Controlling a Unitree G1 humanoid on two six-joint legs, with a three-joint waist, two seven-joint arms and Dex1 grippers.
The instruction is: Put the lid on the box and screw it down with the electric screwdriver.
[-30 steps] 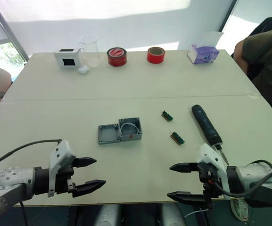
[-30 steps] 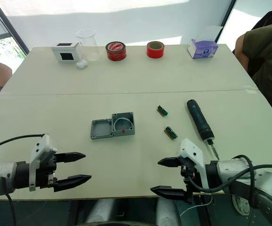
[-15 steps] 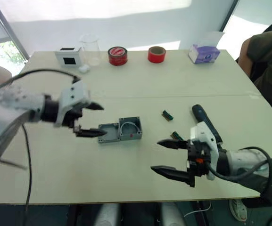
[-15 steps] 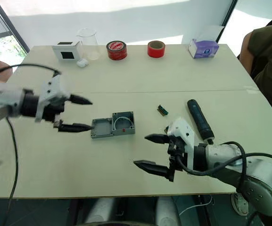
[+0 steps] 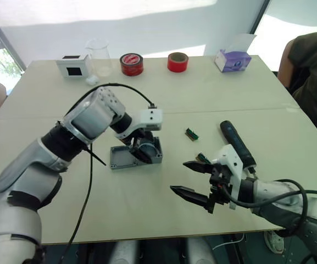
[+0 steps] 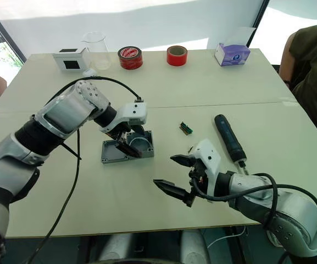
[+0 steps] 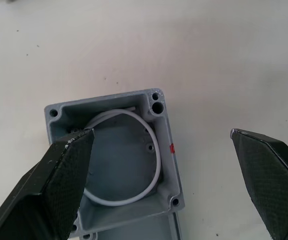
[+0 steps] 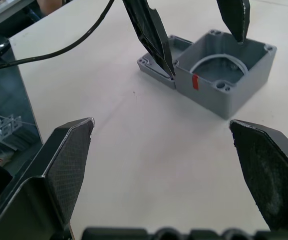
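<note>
From the head views, my left tool (image 6: 129, 144) hangs wide open over the box (image 6: 142, 144); the lid (image 6: 113, 152) touches it on the surface (image 6: 229, 88). Left wrist view: I should shift onto the box's wall. Right wrist view: right tool (image 8: 163, 165) wide open, empty.

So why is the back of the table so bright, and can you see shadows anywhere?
In the left eye view, strong daylight washes out the far edge of the table near the tape rolls; in the right wrist view, the box casts only a soft shadow; in the left wrist view, the box's inside is evenly lit, the white ring clear.
</note>
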